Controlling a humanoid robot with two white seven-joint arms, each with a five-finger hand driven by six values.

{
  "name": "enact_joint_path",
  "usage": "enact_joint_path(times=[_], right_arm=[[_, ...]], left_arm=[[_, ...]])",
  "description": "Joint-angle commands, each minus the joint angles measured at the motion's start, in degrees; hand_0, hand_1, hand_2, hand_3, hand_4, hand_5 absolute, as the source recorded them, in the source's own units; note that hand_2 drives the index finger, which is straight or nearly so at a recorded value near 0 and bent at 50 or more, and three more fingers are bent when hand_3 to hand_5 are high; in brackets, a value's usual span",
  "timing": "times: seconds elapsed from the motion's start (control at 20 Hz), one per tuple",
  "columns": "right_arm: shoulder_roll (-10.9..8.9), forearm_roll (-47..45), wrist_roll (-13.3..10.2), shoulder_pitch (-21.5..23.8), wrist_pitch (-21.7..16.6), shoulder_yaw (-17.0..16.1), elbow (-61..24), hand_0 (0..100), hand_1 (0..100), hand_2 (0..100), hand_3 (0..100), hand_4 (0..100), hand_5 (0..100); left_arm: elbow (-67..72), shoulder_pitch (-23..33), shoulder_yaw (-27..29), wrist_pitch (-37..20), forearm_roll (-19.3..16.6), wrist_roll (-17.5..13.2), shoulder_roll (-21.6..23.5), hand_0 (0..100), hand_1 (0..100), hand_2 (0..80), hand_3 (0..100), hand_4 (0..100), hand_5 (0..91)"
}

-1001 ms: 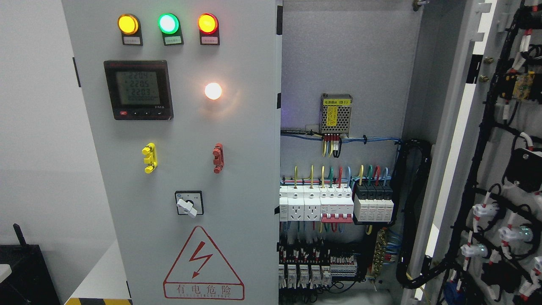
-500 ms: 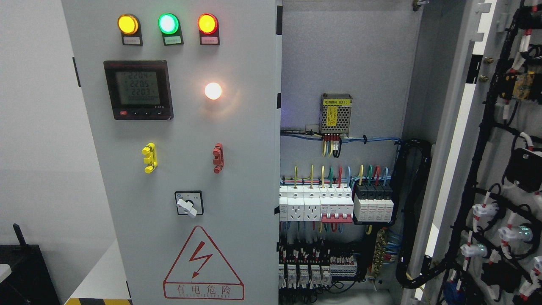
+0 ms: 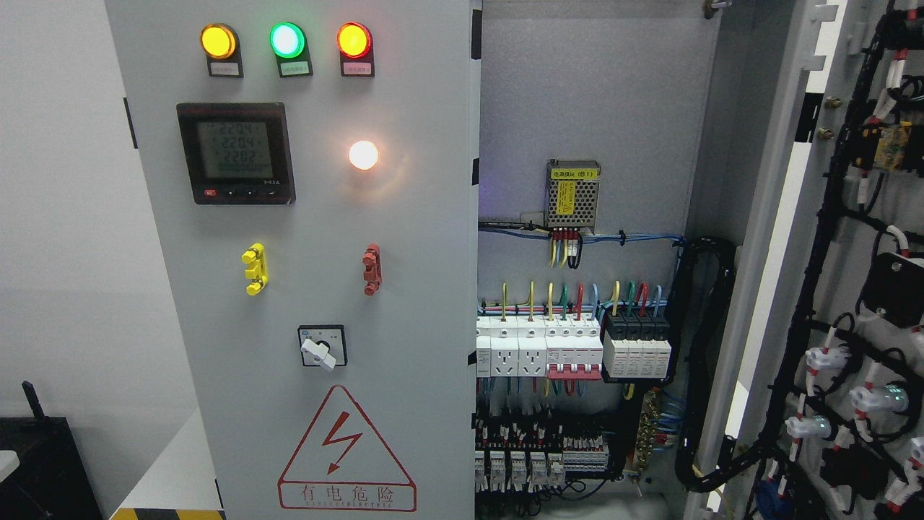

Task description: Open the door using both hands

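A grey electrical cabinet fills the head view. Its left door (image 3: 404, 303) is closed and carries three lit indicator lamps, a digital meter (image 3: 236, 152), a yellow handle (image 3: 254, 269), a red handle (image 3: 371, 269) and a rotary switch (image 3: 322, 347). The right door (image 3: 816, 238) is swung wide open at the picture's right, its inner side covered in black wiring. Between them the cabinet interior (image 3: 585, 101) shows breakers and coloured wires. Neither of my hands nor arms is visible.
A power supply box (image 3: 572, 193) is mounted on the cabinet's back panel above the row of breakers (image 3: 570, 350). A black object (image 3: 43, 469) sits low at the left, beside a white wall. A high-voltage warning triangle (image 3: 346, 451) marks the left door's bottom.
Only the meter's middle and bottom readings have flickered, from 2205 to 2204 and from 2203 to 2202. The doors stay as they were and no hand has come into view.
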Motion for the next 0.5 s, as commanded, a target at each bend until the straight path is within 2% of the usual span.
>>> enact_joint_path(times=[0.0,0.1,0.2,0.3,0.45], right_arm=[[-1.45,-1.22,0.21,-3.01,-3.67,3.31,-8.63,12,39,0,0,0,0],[-1.36,-1.22,0.21,-4.68,-5.6,3.13,-9.6,12,39,0,0,0,0],[-0.22,-1.31,0.21,-7.31,-7.45,2.69,-10.04,12,39,0,0,0,0],[0.75,-1.31,0.21,-10.21,-7.46,2.25,-10.04,12,39,0,0,0,0],[0.93,-1.31,0.21,-15.75,-6.93,2.16,-10.04,12,39,0,0,0,0]], left_arm=[[0.07,-0.02,0.01,0.01,0.0,0.0,-1.96,12,39,0.0,0,0,0.0],[0.07,-0.02,0.09,0.01,0.0,0.0,-1.96,12,39,0.0,0,0,0.0],[0.07,-0.02,0.09,0.01,0.0,0.0,-1.96,12,39,0.0,0,0,0.0],[0.07,-0.02,0.01,0.01,0.0,0.0,-1.96,12,39,0.0,0,0,0.0],[0.07,-0.02,0.01,0.01,0.0,0.0,-1.96,12,39,0.0,0,0,0.0]])
